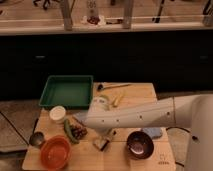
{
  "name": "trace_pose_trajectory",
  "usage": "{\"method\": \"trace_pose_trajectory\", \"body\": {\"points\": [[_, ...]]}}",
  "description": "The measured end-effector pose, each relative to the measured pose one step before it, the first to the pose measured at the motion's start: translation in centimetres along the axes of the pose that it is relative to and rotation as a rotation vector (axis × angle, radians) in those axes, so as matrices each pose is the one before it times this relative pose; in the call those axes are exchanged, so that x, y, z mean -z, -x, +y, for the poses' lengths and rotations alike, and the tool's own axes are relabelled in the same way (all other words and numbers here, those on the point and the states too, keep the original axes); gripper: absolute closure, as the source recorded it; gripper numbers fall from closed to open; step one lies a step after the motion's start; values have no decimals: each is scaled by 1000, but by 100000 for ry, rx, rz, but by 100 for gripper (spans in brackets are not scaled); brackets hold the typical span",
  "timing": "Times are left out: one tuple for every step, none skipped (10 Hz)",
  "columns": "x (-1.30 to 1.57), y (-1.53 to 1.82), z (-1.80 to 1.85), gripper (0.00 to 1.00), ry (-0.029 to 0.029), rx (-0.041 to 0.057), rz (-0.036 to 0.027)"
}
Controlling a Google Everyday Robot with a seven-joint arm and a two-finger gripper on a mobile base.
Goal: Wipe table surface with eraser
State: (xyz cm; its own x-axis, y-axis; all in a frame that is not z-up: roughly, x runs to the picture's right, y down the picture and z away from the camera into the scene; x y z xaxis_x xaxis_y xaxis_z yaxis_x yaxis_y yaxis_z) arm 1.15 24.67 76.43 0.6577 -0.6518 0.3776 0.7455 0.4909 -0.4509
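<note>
The table surface is a light wooden top with a small dark logo mark at its front right corner. My white arm reaches from the right across the table's middle. My gripper is at the arm's left end, low over the table near the front centre. The eraser, a small block with a dark base and a lighter top, is right at the gripper. I cannot tell whether the gripper holds it.
A green tray stands at the back left. A white cup, a green vegetable, a small metal cup and an orange bowl are at the left. A dark bowl and a blue-grey cloth are at the front right. A utensil lies at the back.
</note>
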Motion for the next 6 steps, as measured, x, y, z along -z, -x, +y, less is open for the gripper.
{"method": "trace_pose_trajectory", "body": {"points": [[-29,-1076,781,96,306,-3342,661],[1,-707,407,96,142,-1986,398],[-155,-1074,51,96,38,-2705,162],[-158,-947,-334,96,-103,-1696,6],[-249,-925,-324,96,233,-1616,-356],[-320,-1176,-520,96,315,-1522,-347]]}}
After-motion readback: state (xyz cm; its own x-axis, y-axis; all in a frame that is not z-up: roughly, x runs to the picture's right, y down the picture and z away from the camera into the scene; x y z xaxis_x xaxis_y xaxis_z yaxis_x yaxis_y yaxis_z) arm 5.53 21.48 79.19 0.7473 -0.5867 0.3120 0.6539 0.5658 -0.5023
